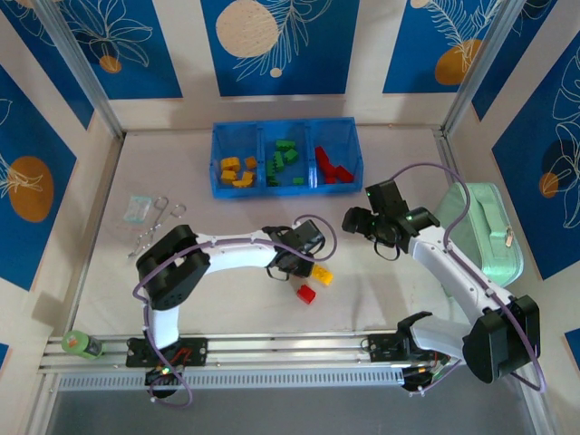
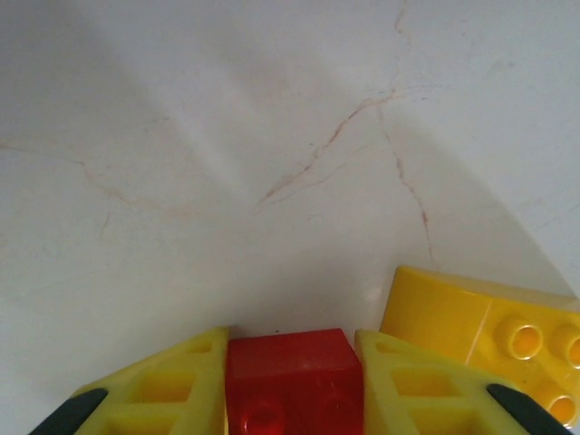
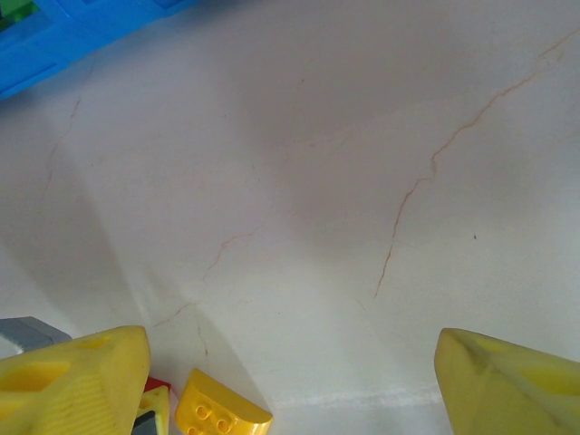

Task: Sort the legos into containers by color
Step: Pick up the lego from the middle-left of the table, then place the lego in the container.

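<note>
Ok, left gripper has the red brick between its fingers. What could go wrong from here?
1. The yellow brick lies right beside the left gripper, next to the red brick it pinches; lifting could drag or knock it away.
2. Red pieces sit in the tray's right compartment, and the open right gripper hangs near that route, so the arms might clash.
3. How deep the brick sits in the grip is hidden; it may slip.

Top view bright, even overhead light, soft shadows on the pale veined bench (image 1: 362, 154), no glare. Left wrist cam: broad curved shadow, brighter upper right; small red studded plastic brick (image 2: 290, 381) slightly soft. Right gripper (image 3: 290, 390) fingers (image 3: 72, 381) out of focus.
</note>
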